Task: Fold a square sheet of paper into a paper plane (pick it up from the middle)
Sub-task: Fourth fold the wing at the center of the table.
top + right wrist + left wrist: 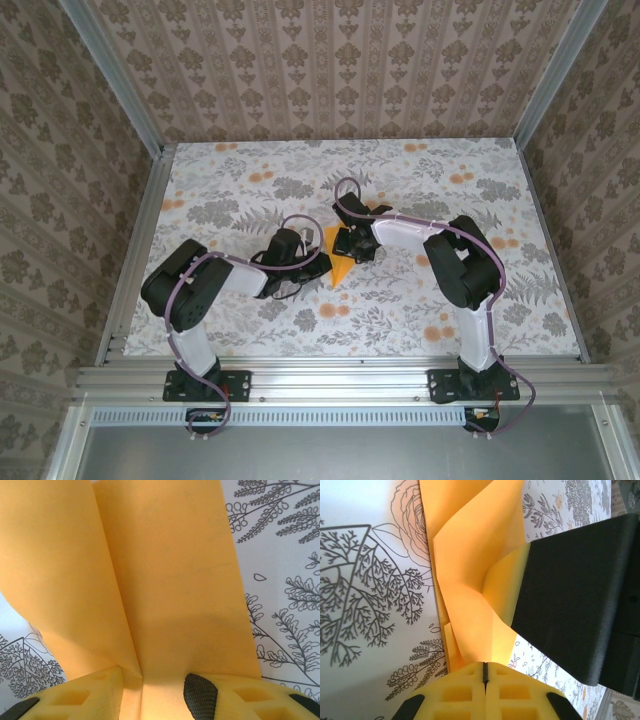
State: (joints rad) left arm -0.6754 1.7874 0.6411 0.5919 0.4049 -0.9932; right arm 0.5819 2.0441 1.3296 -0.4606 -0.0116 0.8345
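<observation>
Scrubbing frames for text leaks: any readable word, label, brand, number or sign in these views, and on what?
No readable text in any view.
Orange paper: plain, no print.
Tablecloth: flowers and leaves only, no lettering.
Wallpaper: repeating ornament, no lettering.
Robot arms: no marking to make out; any label there is too small to read.

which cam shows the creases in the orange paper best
Left wrist: the orange paper is close, several folded layers clear. Right wrist shows one long crease; top external, just a small distant wedge.
</observation>
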